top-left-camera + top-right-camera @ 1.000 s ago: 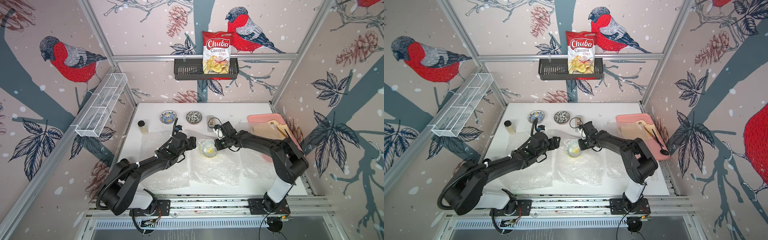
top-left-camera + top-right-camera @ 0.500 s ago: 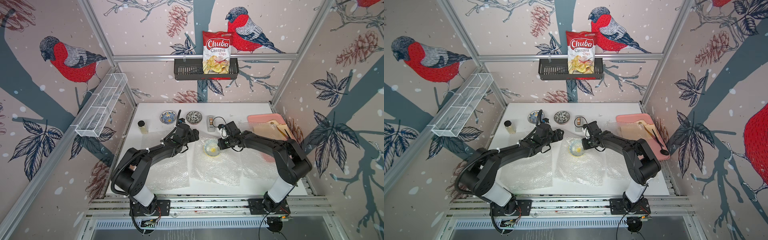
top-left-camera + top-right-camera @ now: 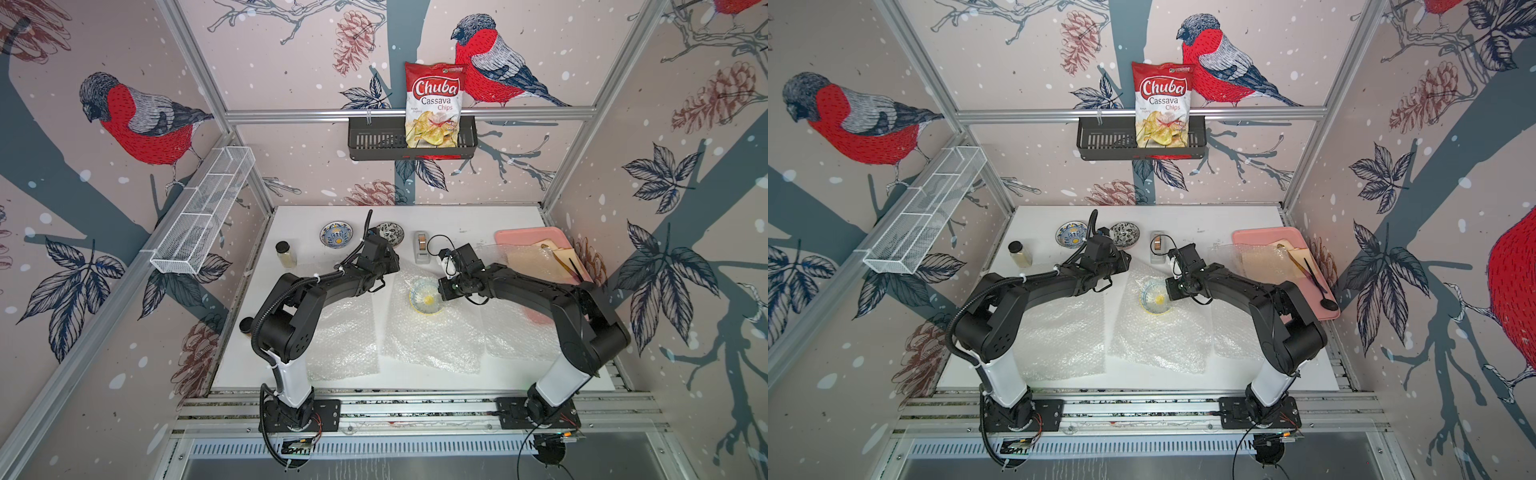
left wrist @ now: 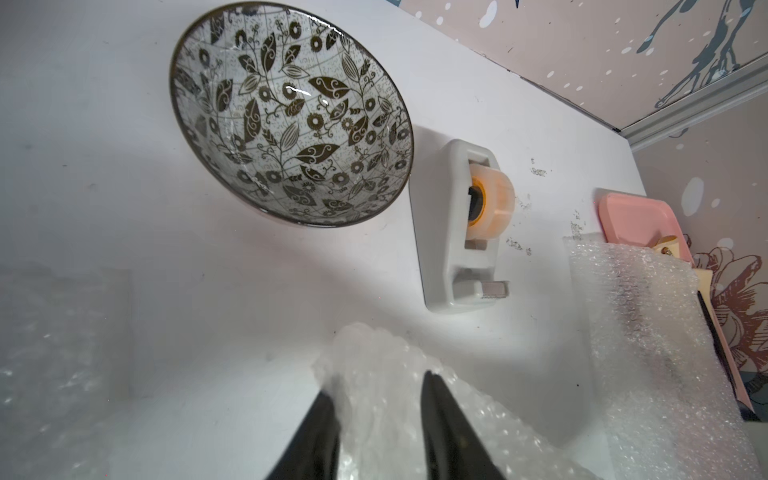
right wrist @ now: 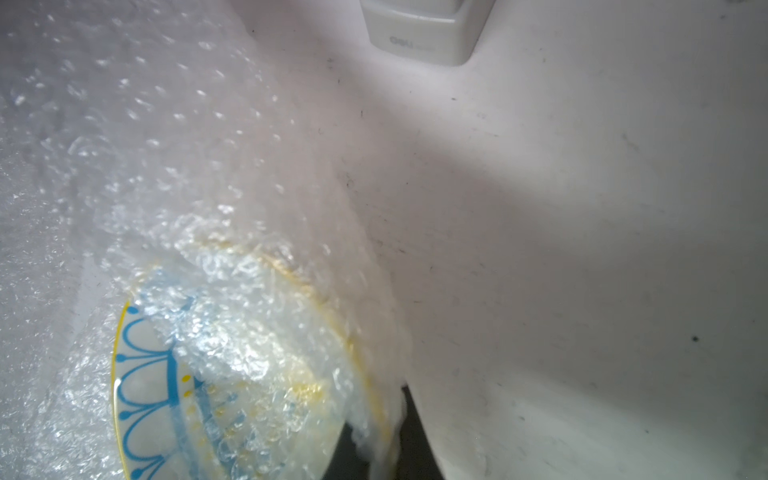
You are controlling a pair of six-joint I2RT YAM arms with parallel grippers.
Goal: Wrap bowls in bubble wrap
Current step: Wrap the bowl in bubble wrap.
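Note:
The pale teal bowl [image 3: 426,296] [image 3: 1155,296] lies tilted on the middle bubble wrap sheet [image 3: 432,340] [image 3: 1158,340], with wrap draped over part of its inside [image 5: 166,395]. My right gripper [image 3: 442,291] [image 5: 382,449] is shut on the bowl's rim and the wrap over it. My left gripper [image 3: 392,266] [image 4: 376,386] is closing on the bunched far corner of the same sheet [image 4: 374,365]. The black-and-white bowl [image 3: 390,233] [image 4: 291,116] and the blue-and-yellow bowl [image 3: 336,235] [image 3: 1071,236] stand bare near the back edge.
A white tape dispenser [image 3: 422,247] [image 4: 465,224] stands just beyond both grippers. Two more bubble wrap sheets lie at left [image 3: 345,336] and right [image 3: 515,332]. A lidded jar [image 3: 285,254] is at back left. A pink tray [image 3: 528,237] holds tan paper at right.
My left gripper has moved away from me and slightly right, to the middle sheet's far corner, and is closing on it. The right gripper keeps its hold on the bowl and has barely shifted.

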